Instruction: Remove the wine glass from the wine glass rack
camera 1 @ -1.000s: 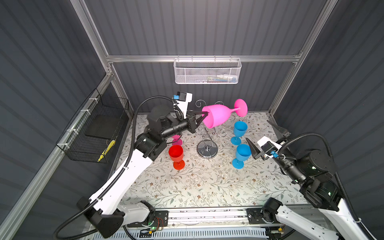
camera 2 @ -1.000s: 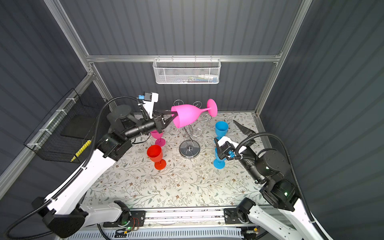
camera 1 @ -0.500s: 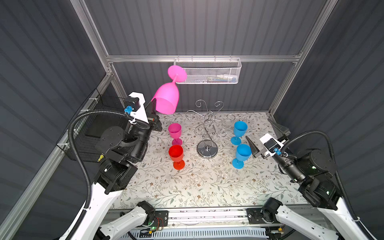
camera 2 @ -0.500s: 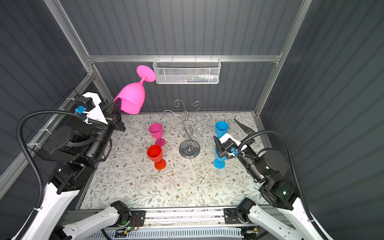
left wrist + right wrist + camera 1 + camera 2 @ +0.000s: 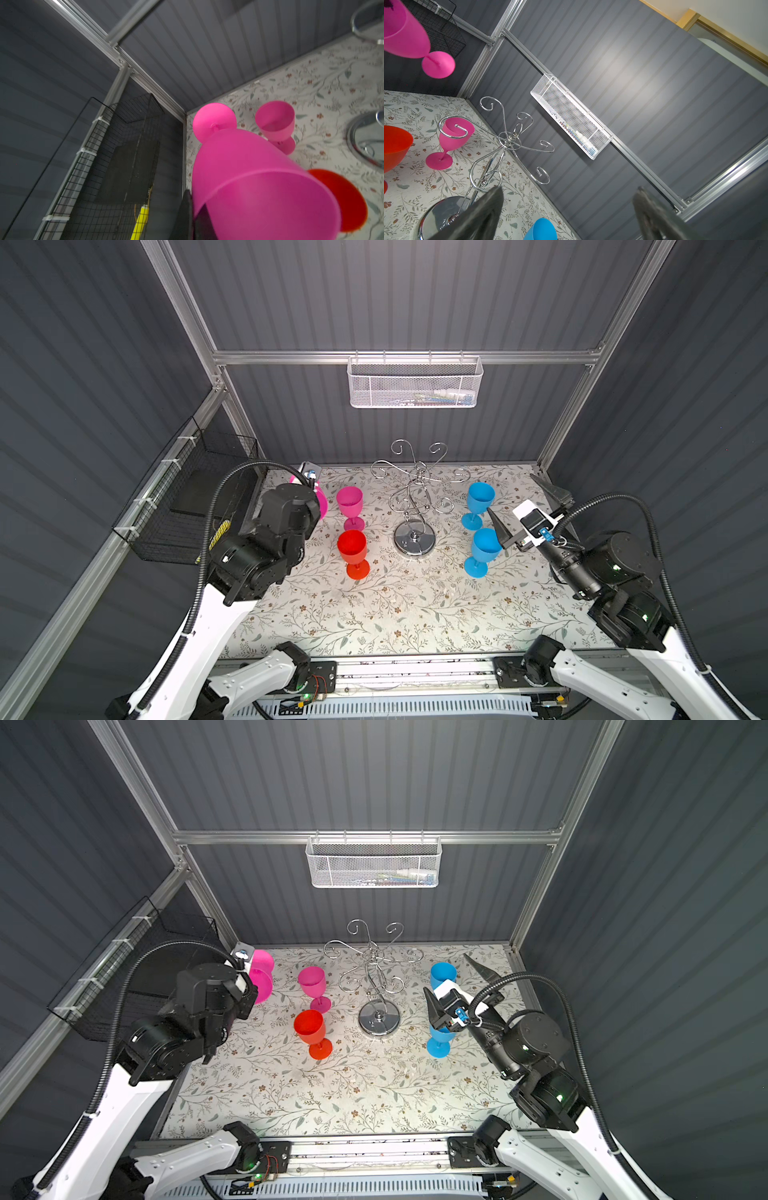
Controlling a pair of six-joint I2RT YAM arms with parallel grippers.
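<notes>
The wine glass (image 5: 249,176) is large and pink, and my left gripper (image 5: 192,209) is shut on its rim, one finger inside the bowl and one outside. I hold it tilted over the table's back left corner, foot toward the corner; in both top views my left wrist hides most of the glass (image 5: 322,506) (image 5: 262,975). The chrome wine glass rack (image 5: 415,489) (image 5: 376,969) (image 5: 508,141) stands at the back middle with nothing on its arms. My right gripper (image 5: 511,493) (image 5: 569,188) is open and holds nothing, to the right of the rack.
Upright on the floral table are a small pink glass (image 5: 350,506), a red glass (image 5: 353,551) and two blue glasses (image 5: 480,499) (image 5: 484,549). A white mesh basket (image 5: 414,383) hangs on the back wall. A black wire basket (image 5: 195,497) hangs on the left wall.
My left arm pulled the pink glass away from the rack, swung it up and left, then brought it down by the back left corner. The right arm barely moved.
</notes>
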